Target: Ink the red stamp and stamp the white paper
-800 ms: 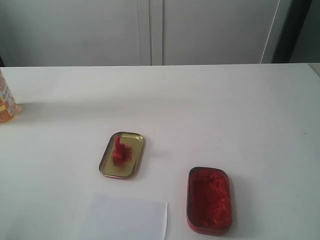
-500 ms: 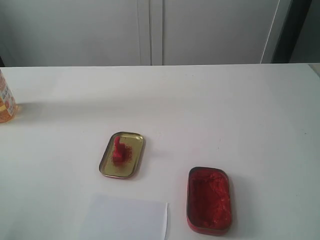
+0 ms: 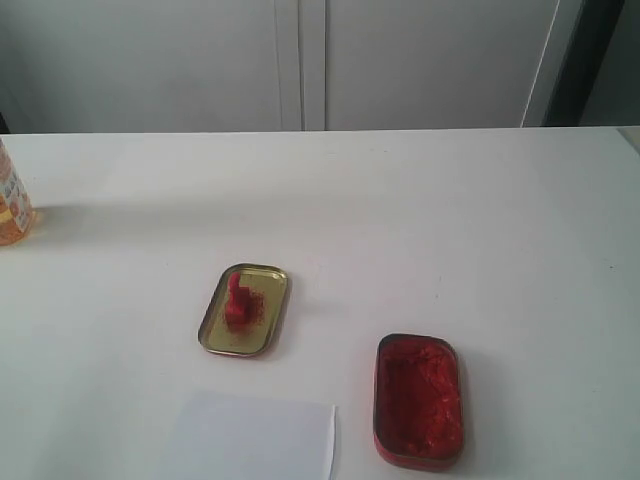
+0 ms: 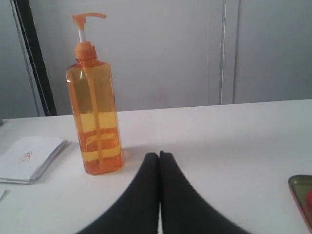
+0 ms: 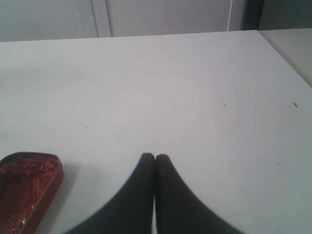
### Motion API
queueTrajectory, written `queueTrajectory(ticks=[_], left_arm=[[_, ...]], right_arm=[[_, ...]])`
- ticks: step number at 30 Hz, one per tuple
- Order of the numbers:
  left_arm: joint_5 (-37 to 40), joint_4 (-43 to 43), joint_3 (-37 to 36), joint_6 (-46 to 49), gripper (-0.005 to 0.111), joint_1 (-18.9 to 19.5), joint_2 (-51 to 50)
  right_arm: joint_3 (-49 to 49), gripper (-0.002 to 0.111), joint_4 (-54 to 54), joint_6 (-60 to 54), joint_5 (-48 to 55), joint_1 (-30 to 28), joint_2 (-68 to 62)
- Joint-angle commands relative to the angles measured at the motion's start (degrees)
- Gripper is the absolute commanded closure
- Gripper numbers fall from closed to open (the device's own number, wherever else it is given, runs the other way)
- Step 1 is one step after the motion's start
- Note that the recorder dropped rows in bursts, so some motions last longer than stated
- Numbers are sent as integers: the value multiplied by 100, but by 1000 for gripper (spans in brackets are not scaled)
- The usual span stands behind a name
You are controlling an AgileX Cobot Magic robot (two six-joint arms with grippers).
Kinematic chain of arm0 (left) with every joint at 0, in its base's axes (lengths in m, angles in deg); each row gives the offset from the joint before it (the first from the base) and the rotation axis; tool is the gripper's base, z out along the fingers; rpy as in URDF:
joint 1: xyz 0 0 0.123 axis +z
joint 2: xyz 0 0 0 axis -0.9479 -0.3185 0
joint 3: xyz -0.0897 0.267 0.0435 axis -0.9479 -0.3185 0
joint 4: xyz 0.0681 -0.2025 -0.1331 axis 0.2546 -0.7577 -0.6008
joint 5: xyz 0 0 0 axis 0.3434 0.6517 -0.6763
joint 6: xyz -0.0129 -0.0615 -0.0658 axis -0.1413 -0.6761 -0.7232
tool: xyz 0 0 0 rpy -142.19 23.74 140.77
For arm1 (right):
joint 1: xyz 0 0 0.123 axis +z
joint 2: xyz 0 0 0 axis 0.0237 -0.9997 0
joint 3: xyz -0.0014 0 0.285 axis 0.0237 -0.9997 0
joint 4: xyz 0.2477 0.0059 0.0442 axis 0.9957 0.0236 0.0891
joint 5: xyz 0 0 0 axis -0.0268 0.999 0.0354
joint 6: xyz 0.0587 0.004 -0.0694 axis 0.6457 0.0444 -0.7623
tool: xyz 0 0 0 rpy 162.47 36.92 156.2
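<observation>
One red stamp (image 3: 237,300) stands upright in one gold tin (image 3: 262,338) on the desk (image 3: 450,220), one white paper (image 3: 250,437) and one red ink tin (image 3: 379,395) lie nearby, and the left claw (image 4: 159,156) and right claw (image 5: 155,157) are both closed, empty.

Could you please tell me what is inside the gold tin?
The red stamp stands upright inside the gold tin, with red ink smudges on the floor around it. The stamp's underside and the floor beneath it are hidden.
</observation>
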Motion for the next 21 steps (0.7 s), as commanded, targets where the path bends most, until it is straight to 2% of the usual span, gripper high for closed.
queueTrajectory(ticks=[1,15,21], left_arm=[[-235,-2,-24,-12,107,-26,24],[-139,-2,-24,-73,107,-26,24],[-337,-2,-24,-73,107,-26,24]], right_arm=[[-32,108,5,0,-83,-15,25],[-32,108,5,0,-83,-15,25],[-32,108,5,0,-83,-15,25]])
